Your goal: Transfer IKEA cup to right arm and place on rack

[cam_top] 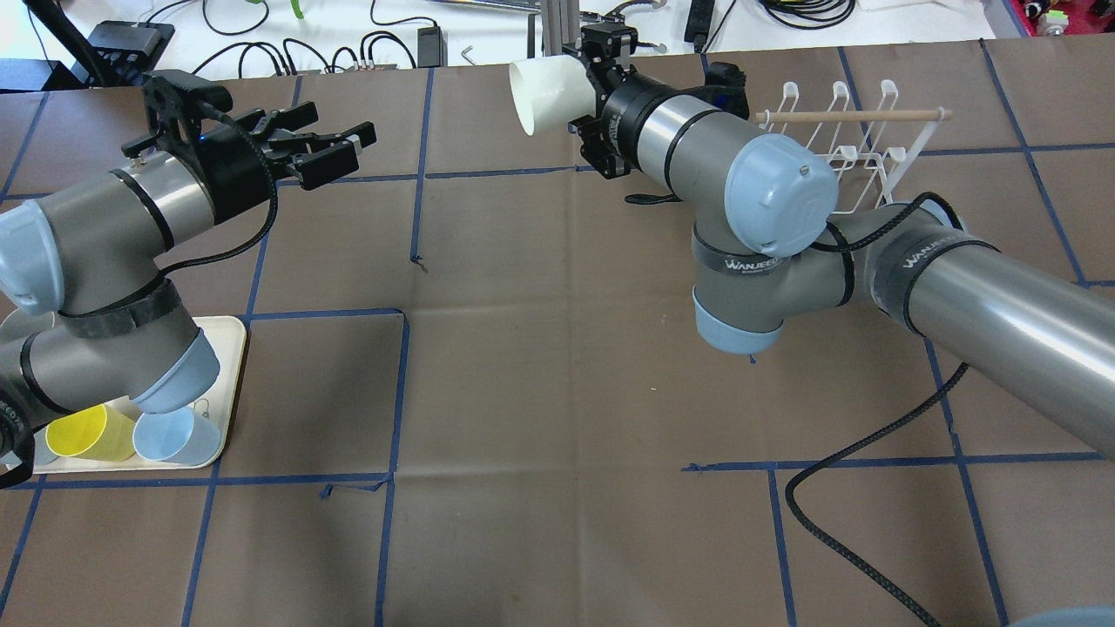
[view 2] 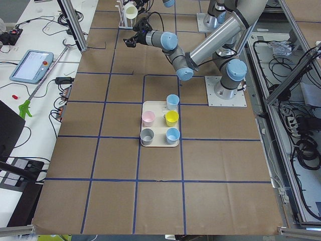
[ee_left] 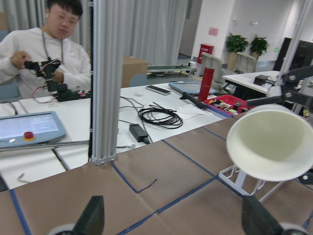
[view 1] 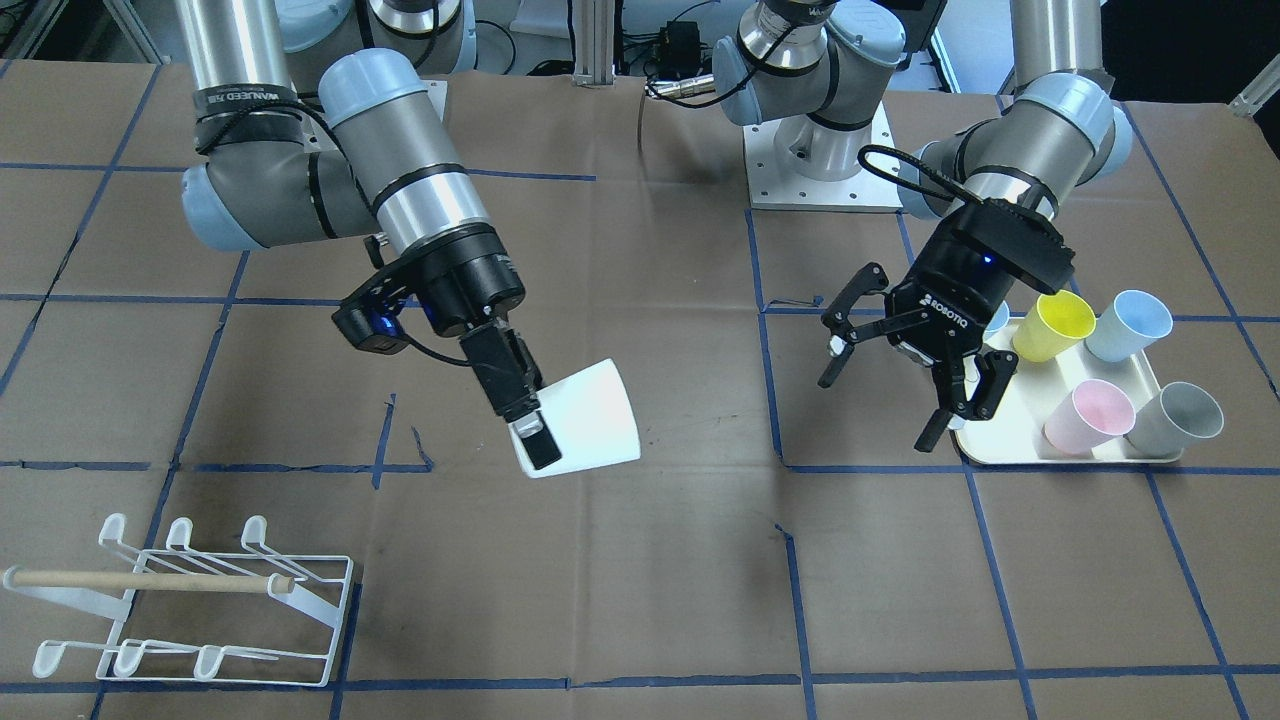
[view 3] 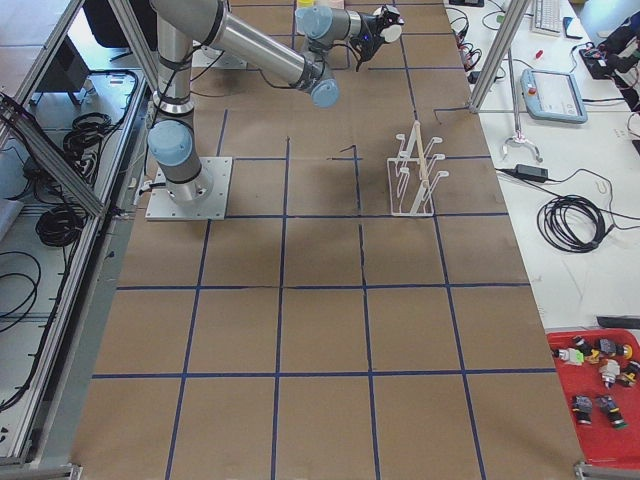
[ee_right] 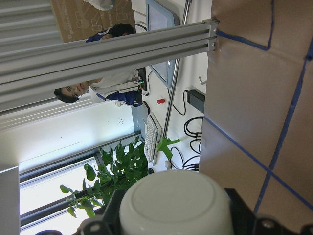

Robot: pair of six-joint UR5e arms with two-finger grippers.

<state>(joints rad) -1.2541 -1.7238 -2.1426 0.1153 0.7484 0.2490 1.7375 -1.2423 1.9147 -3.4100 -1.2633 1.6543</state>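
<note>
A white cup [view 1: 590, 415] is held in the air, tilted on its side, by my right gripper [view 1: 540, 445], which is shut on it near its base. In the overhead view the cup [cam_top: 544, 94] has its mouth turned toward my left gripper [cam_top: 353, 146], which is open, empty and well apart from it. The left wrist view shows the cup's mouth [ee_left: 266, 147] ahead to the right. The right wrist view shows its base [ee_right: 176, 205]. The white wire rack [view 1: 190, 600] with its wooden dowel stands on the table, beyond the right arm in the overhead view [cam_top: 858, 148].
A cream tray [view 1: 1000, 440] under the left arm holds yellow [view 1: 1055, 325], blue [view 1: 1130, 325], pink [view 1: 1090, 415] and grey [view 1: 1180, 418] cups. A black cable [cam_top: 858, 514] hangs from the right arm. An aluminium post [ee_left: 105, 83] stands at the table's far edge.
</note>
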